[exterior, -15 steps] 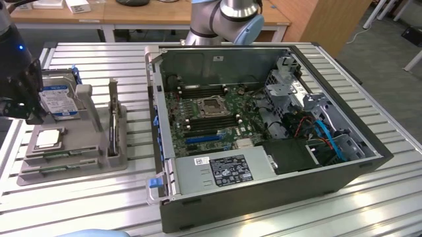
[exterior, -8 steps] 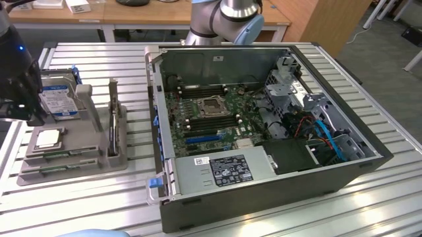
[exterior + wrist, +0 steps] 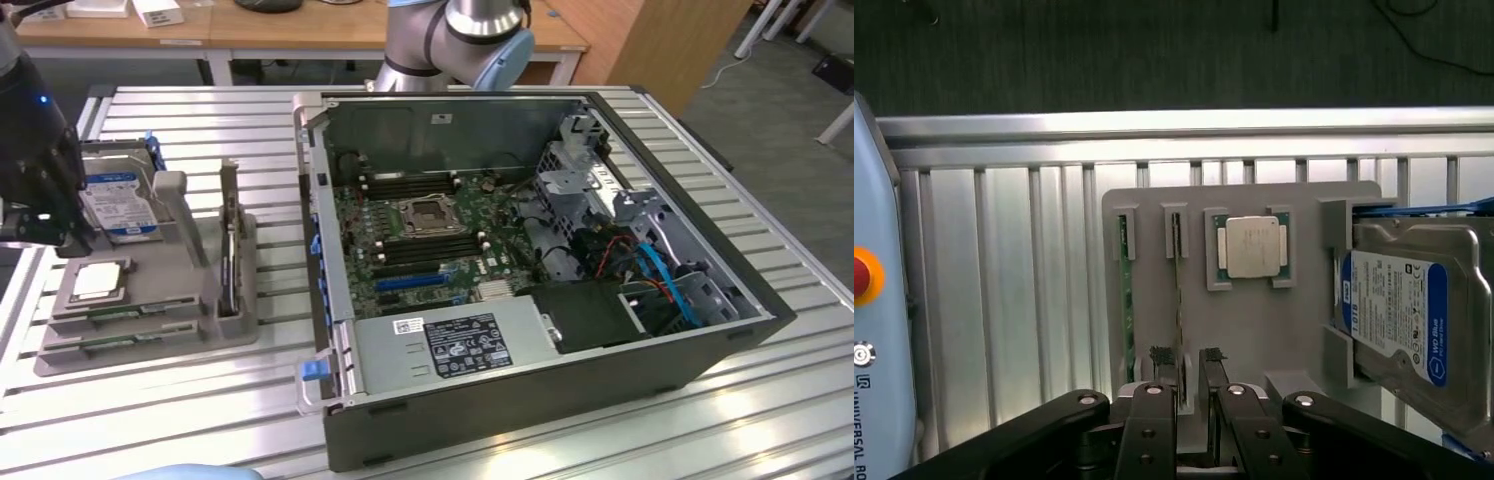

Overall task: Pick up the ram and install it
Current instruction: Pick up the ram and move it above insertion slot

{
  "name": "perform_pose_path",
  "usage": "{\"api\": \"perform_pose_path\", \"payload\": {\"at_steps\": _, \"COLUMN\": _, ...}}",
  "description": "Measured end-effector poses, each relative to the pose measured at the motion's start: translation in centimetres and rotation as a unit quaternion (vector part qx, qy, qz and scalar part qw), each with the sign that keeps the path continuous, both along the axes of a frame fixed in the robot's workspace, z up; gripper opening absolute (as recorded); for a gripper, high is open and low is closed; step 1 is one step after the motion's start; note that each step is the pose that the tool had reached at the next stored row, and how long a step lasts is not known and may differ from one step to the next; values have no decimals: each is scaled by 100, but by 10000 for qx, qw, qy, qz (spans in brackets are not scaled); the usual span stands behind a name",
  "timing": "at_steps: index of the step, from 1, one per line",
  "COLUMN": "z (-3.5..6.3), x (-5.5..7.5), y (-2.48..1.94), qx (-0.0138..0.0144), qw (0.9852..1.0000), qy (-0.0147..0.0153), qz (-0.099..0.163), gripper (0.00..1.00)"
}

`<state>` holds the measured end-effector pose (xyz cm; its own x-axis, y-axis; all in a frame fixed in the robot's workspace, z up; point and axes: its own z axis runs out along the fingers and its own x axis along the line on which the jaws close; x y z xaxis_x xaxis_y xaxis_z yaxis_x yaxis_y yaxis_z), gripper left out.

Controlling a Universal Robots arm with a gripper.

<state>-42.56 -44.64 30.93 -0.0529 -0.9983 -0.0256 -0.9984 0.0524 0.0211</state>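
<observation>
gripper: jaws part-open, above one end of the ram, not clamped | ram: on edge in a slot of the gray holder, between a second stick at the holder's edge and the processor chip | hard drive: holder's opposite edge

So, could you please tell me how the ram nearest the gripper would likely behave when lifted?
The ram looks thin and stands on edge in a slot of the grey holder, so it is probably light and stiff, yet might bind if pulled askew. Its exposed board edge suggests fragility, so the gripper should likely squeeze gently.
</observation>
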Motion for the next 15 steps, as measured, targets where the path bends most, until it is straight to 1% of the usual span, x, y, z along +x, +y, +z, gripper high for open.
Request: {"api": "perform_pose_path", "payload": {"at_steps": 15, "z": -272, "x": 0, "y": -17, "qx": -1, "qw": 10000, "qy": 1, "qz": 100, "gripper": 24}}
